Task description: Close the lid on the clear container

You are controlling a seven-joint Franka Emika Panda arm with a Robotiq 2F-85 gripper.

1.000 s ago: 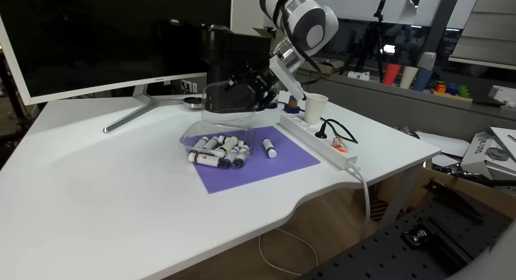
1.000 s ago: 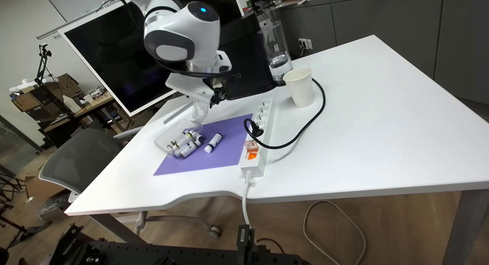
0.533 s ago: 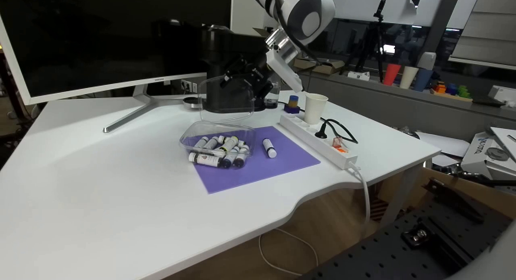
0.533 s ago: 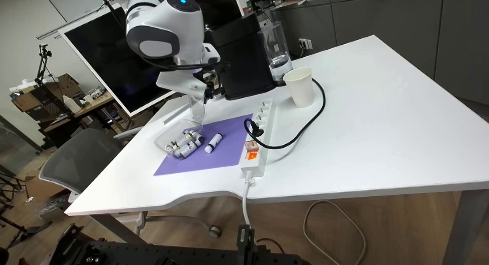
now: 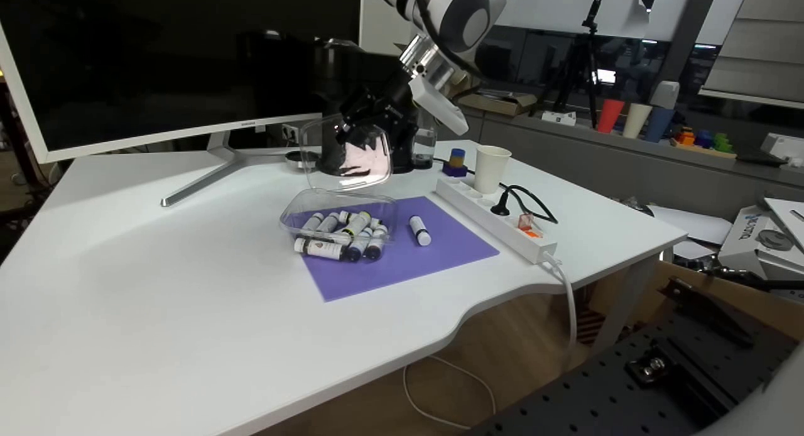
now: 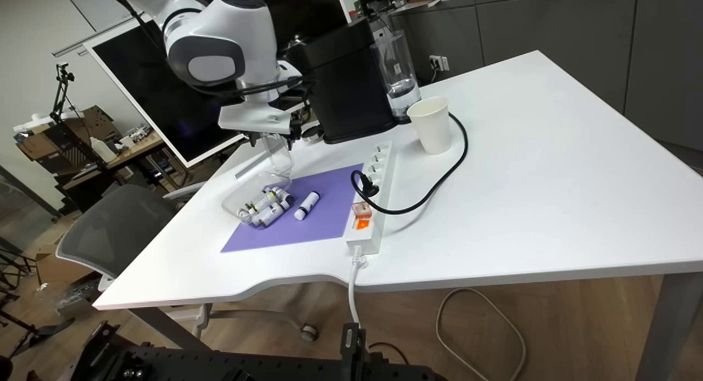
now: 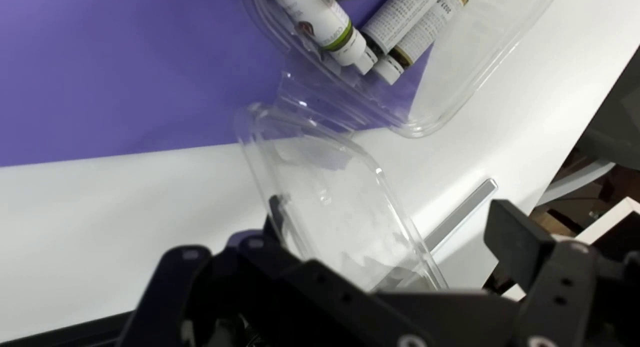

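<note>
The clear container (image 5: 291, 217) sits partly on the purple sheet, with several small white and dark bottles inside; it shows in an exterior view (image 6: 233, 201) and in the wrist view (image 7: 480, 62). Its transparent lid (image 5: 317, 163) stands raised at the back edge, also in an exterior view (image 6: 281, 160) and in the wrist view (image 7: 345, 197). My gripper (image 7: 397, 227) is open, with the lid between its spread fingers. One fingertip shows at the lid's left edge, partly through the plastic; whether it touches is unclear. The other finger is apart from the lid.
A loose bottle (image 5: 419, 230) lies on the purple sheet (image 5: 433, 260). A white power strip (image 5: 496, 222) with a black plug, a paper cup (image 5: 491, 169), a tall black box (image 6: 351, 90) and a glass (image 6: 400, 79) stand nearby. The monitor (image 5: 176, 59) is behind.
My gripper has moved left in both exterior views. The raised lid's upper part has shifted left with it and tilted, now catching bright glare. The container and bottles have not moved.
</note>
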